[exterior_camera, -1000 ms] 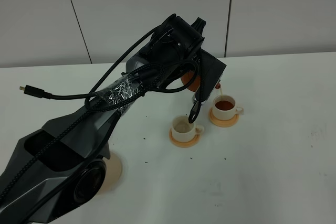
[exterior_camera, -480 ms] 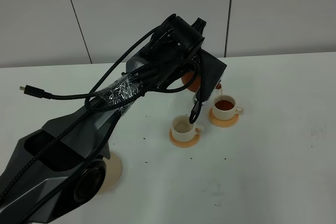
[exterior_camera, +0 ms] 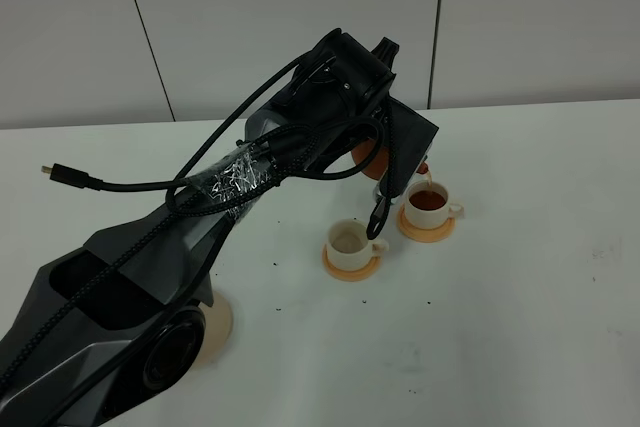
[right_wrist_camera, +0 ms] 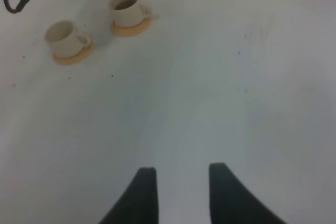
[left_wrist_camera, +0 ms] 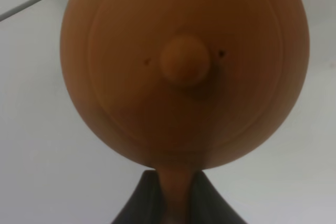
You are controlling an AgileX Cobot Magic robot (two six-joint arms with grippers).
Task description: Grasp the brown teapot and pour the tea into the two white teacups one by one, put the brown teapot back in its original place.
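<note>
One flat beige disc (exterior_camera: 218, 325) lies near the bench's (exterior_camera: 520, 327) front edge, no pot on it. Right hand (right_wrist_camera: 178, 192) is partly open, empty. Mid-bench, the nearer teacup (exterior_camera: 350, 239), a glazed white cylinder, looks unfilled: likely the next target. The farther teacup (exterior_camera: 428, 202) holds dark tea (exterior_camera: 428, 200). Left hand (left_wrist_camera: 176, 203) pinches the matte clay teapot (left_wrist_camera: 184, 72) by its loop handle, spout tipped over that cup. First pour in hand; next calls for levelling, then shifting nearer.

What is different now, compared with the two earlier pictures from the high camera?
The left gripper, its jaws still shut on the brown teapot handle, shifted slightly right in the high view, bringing the spout nearer the filled teacup; a thin stream of tea runs into it. Nothing was taken or let go. Both cups and the orange coasters stayed put; the near teacup still looks empty.
</note>
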